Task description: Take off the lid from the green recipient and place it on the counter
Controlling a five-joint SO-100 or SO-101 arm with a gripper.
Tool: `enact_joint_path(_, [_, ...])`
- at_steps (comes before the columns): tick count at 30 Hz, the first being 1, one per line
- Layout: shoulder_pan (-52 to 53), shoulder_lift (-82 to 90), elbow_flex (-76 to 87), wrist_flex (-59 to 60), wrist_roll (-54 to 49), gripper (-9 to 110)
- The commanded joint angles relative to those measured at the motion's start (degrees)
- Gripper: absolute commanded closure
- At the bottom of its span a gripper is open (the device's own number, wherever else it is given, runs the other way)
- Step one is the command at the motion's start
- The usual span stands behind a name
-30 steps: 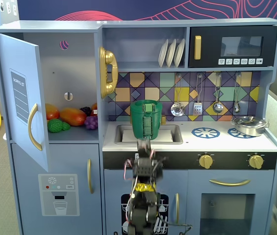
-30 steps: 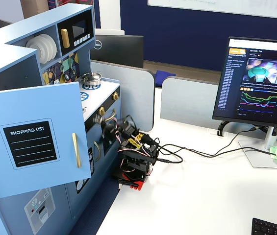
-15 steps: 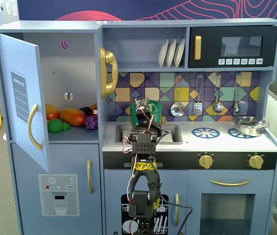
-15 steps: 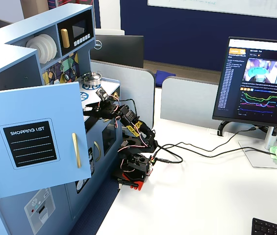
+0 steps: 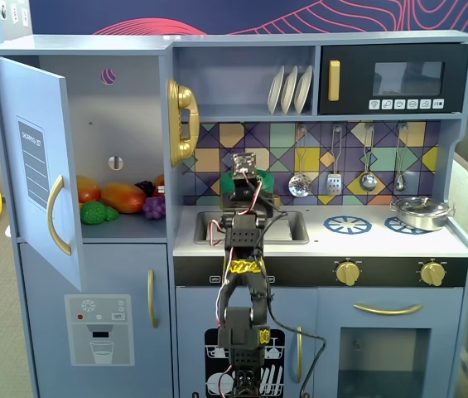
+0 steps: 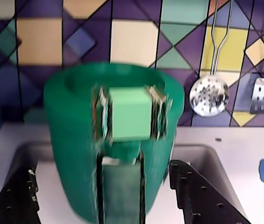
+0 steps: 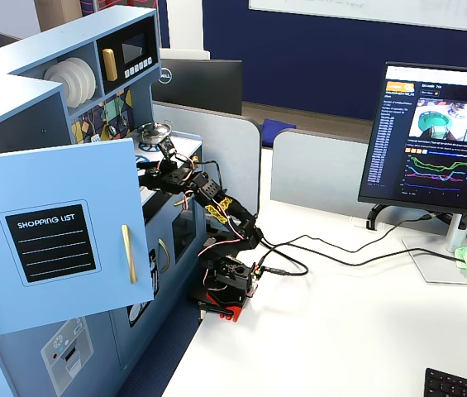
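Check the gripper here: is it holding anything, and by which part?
Nothing is held. In the wrist view the gripper is open, its fingers either side of the green recipient, not closed on it.

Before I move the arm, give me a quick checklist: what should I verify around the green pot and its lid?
1. Tall green plastic pot centred ahead: ok in the wrist view.
2. Pincer open: ok, black fingers spread either side of the pot.
3. Flat round green lid seated on top: cannot tell, the top is blurred.
4. Pale grey-white counter bare right of the sink: ok.
5. Silver metal pan clear of that spot: ok, it sits on the far right burner.
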Motion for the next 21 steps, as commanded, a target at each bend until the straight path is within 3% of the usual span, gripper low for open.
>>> enact_joint_path(1, [1.85,-3.69,-5.27,-3.96,1.49,70])
enact_joint_path(21, [1.41,-20.3,-17.84,-10.55,-0.62,73])
